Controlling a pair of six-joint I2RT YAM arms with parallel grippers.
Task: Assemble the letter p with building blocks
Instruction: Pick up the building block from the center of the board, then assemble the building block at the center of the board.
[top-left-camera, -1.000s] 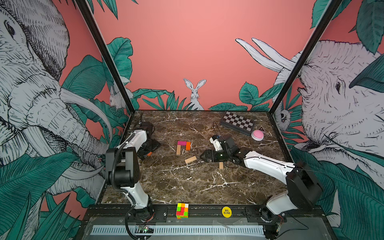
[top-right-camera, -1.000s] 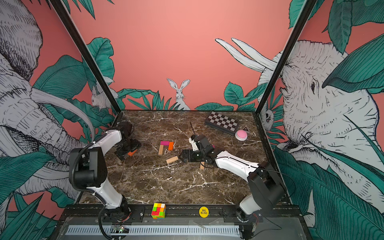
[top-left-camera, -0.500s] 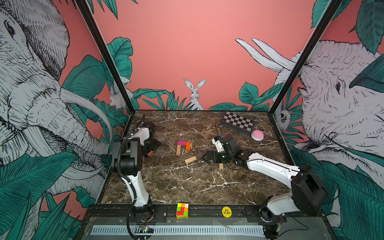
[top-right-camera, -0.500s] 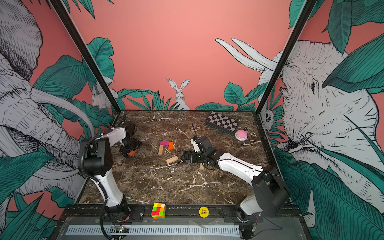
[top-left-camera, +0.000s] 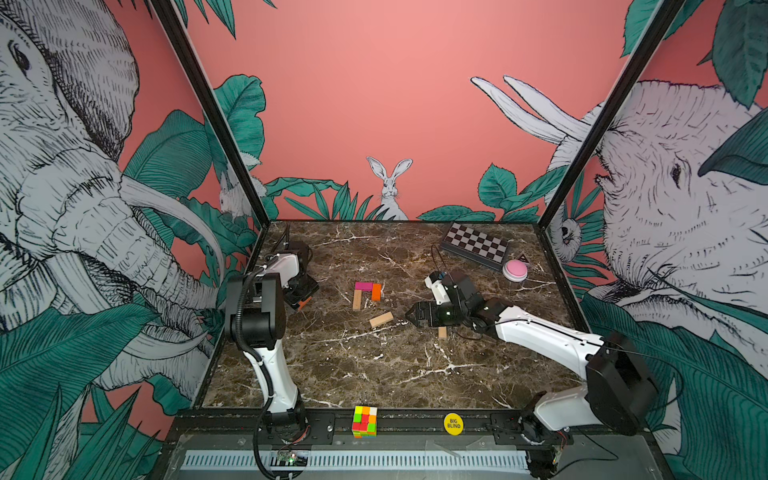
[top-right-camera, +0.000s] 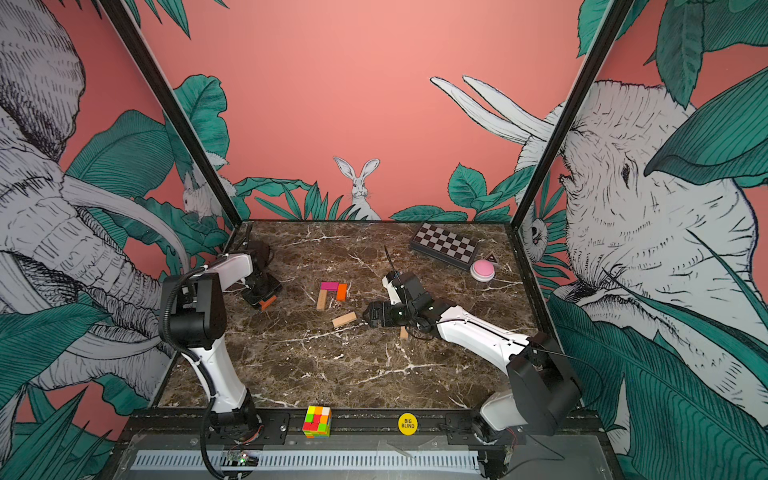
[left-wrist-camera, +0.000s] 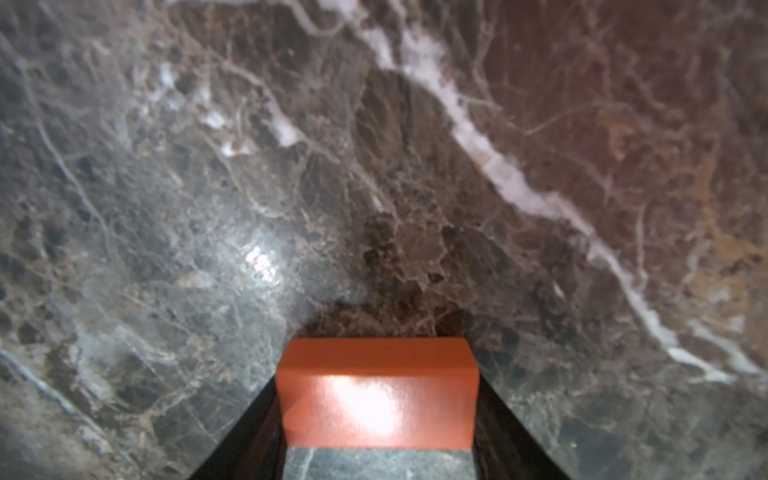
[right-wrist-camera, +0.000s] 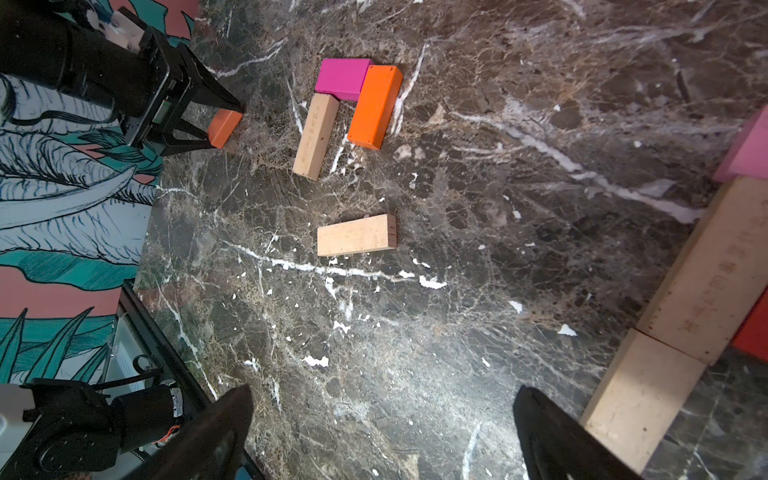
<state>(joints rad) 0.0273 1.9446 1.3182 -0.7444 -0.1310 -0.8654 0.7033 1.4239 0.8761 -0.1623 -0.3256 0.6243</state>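
Left gripper (left-wrist-camera: 377, 376) brackets the red-orange block (left-wrist-camera: 377, 399), well apart from the magenta block (top-left-camera: 364, 286); cannot tell whether my jaws pinch yet, so an early lift could skew or drop it.

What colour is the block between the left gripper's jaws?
Orange; the block shows best in the left wrist view.

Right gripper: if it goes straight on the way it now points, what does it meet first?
Most likely the lone tan wooden block, lying flat directly ahead of the open right gripper. Whether the gripper passes above it is unclear.
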